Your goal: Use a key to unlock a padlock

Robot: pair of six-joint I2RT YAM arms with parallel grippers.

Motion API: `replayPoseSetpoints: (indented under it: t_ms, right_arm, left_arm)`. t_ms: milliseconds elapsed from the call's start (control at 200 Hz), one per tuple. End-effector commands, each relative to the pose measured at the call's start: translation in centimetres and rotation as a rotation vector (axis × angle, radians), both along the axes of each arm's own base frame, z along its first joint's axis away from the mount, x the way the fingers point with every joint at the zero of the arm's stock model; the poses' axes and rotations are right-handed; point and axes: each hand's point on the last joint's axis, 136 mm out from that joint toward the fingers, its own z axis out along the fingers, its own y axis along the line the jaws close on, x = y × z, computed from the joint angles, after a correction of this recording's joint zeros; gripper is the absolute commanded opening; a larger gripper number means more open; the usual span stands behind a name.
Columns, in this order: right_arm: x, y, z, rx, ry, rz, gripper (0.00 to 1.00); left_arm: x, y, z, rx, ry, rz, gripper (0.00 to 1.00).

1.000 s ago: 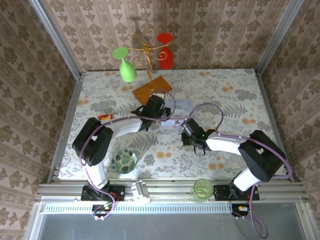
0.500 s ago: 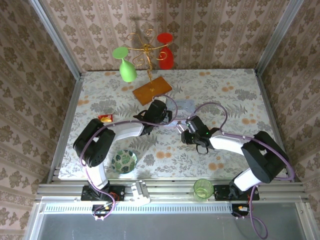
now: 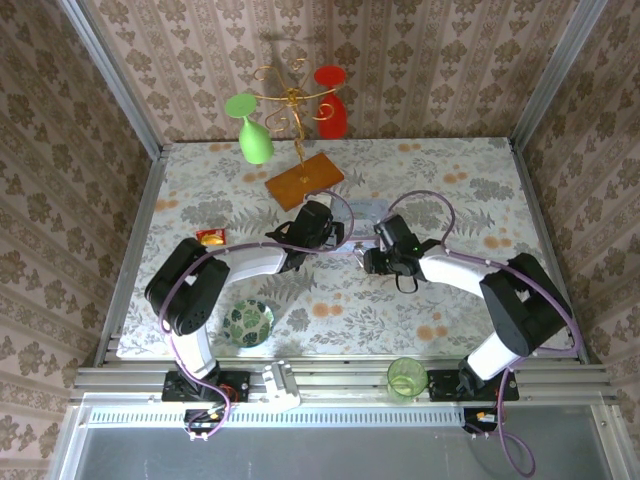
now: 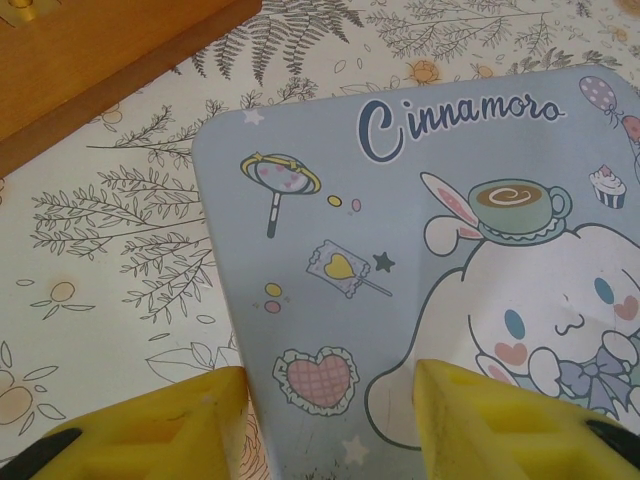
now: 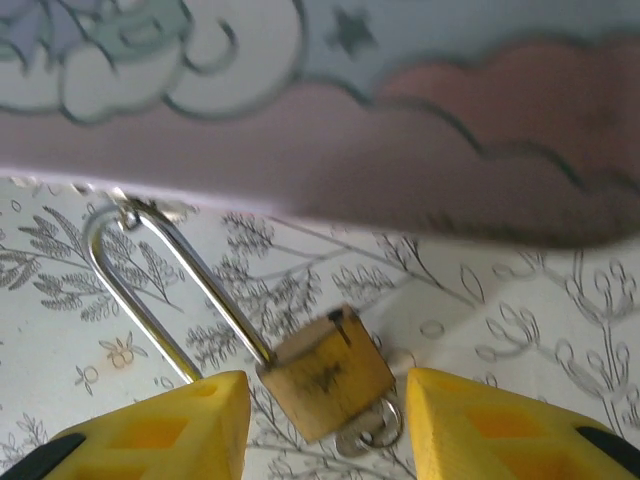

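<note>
The brass padlock (image 5: pixel 325 375) lies on the floral table beside the pale blue tin (image 5: pixel 400 150). Its long silvery shackle (image 5: pixel 150 285) reaches up to the tin's edge. A small silver key (image 5: pixel 372 430) sticks out from under the padlock's bottom end. My right gripper (image 5: pixel 325 425) is open, one yellow finger on each side of the padlock body, not touching it. In the left wrist view my left gripper (image 4: pixel 330 420) is open over the near end of the tin's cartoon lid (image 4: pixel 420 250). From above, both grippers (image 3: pixel 330 235) (image 3: pixel 368 258) meet at the tin (image 3: pixel 368 213).
A wooden base (image 3: pixel 303 180) with a gold stand holding a green and a red glass sits behind the tin. A red-and-yellow snack packet (image 3: pixel 210 237) lies left, a patterned bowl (image 3: pixel 248 322) front left, a green cup (image 3: pixel 405 377) at the front edge.
My right gripper has moved away from me toward the tin and now frames the padlock. The left gripper shifted slightly right early on, then held still.
</note>
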Motion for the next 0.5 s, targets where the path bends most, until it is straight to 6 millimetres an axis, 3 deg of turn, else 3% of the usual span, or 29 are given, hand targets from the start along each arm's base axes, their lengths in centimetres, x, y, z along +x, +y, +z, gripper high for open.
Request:
replayPoseSetpoints:
  t_ms: [0, 150, 495]
  right_arm:
    - [0.0, 0.1, -1.1, -0.058, 0.025, 0.053, 0.47]
    - [0.1, 0.2, -2.1, -0.069, 0.034, 0.066, 0.47]
    - [-0.4, 1.0, -2.4, -0.164, -0.008, 0.123, 0.41]
  left_arm:
    - [-2.0, 0.3, -1.8, 0.044, 0.073, -0.034, 0.48]
    - [-1.9, 0.2, -1.7, 0.038, 0.068, -0.034, 0.48]
    - [-1.9, 0.0, -1.7, 0.024, 0.070, -0.040, 0.48]
